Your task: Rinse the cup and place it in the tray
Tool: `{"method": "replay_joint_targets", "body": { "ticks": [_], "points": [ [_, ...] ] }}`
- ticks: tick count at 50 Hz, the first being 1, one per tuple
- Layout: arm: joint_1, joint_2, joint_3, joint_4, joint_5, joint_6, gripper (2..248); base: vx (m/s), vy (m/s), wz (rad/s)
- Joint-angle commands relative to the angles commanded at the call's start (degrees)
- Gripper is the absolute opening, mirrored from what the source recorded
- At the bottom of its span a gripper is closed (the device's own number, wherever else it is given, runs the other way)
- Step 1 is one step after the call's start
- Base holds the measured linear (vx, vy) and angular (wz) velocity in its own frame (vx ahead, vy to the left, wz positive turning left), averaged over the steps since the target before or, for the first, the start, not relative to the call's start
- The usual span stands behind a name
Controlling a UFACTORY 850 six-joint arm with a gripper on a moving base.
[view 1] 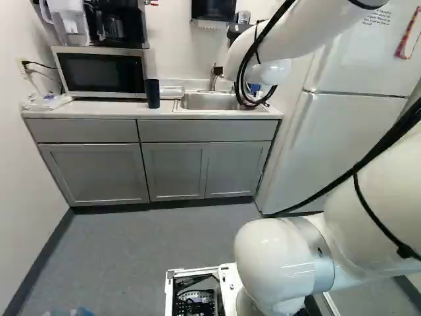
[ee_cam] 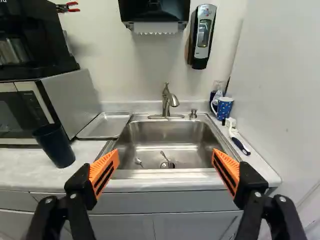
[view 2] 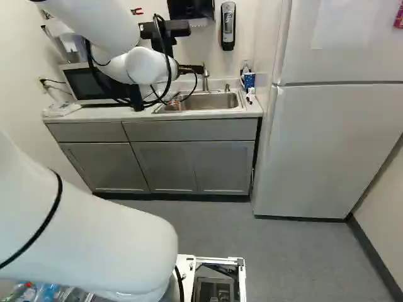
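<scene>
The cup (ee_cam: pixel 56 147) is a plain, dark blue tumbler, narrower toward its base — it stands upright on the worktop (ee_cam: pixel 96 149), near the microwave's (ee_cam: pixel 70 102) front corner. The tray (ee_cam: pixel 105 126) — shallow, silvery metal, rimmed — lies flat beside the microwave.

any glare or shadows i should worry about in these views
wrist view: soft bright reflections in the steel sink, faint shading on the wall under the towel dispenser; left base view: small highlights on the white arm; right base view: cabinets darker than the fridge; none hides the sink
</scene>
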Motion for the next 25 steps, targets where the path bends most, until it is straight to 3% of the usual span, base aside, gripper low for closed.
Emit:
{"method": "replay_joint_targets", "body": {
  "ticks": [25],
  "points": [
    [0.03,-1.33,-4.13,0.0,-3.86,0.0,247,0.0,0.0,0.0]
  ]
}}
